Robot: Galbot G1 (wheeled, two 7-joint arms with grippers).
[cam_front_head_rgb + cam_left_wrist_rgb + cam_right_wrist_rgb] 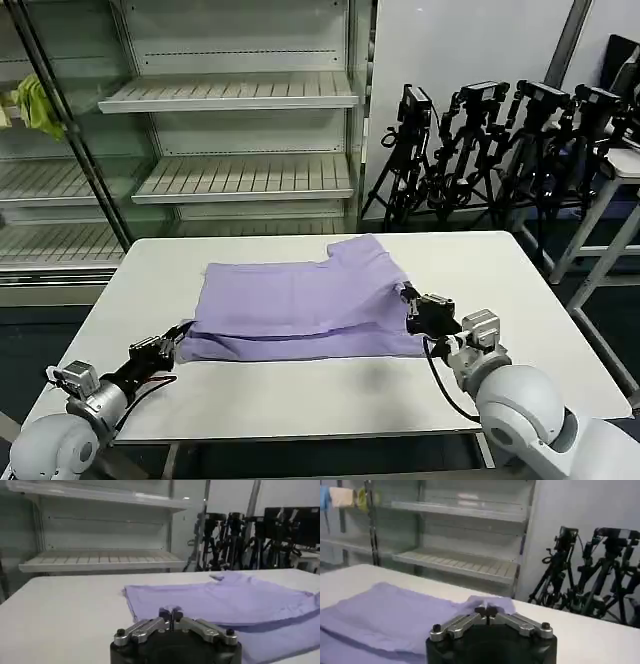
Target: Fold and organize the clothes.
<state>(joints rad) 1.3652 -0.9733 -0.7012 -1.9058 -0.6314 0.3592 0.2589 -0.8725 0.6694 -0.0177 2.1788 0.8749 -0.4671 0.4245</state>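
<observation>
The T-shirt (300,305), one thin lavender garment, lies folded over on the white counter (330,390); it looks light and limp, best pinched at its near corners. The left gripper (172,345) sits at its near left corner, the right gripper (412,305) at its right edge, both jaws together.

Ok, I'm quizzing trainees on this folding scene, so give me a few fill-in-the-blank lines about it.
1. The T-shirt is coloured ____.
2. It lies on a ____ table.
3. The left end effector pinches the shirt's near ____ corner.
4. The right end effector, fingers together, sits at its ____ edge.

Missing: lavender; white; left; right
</observation>
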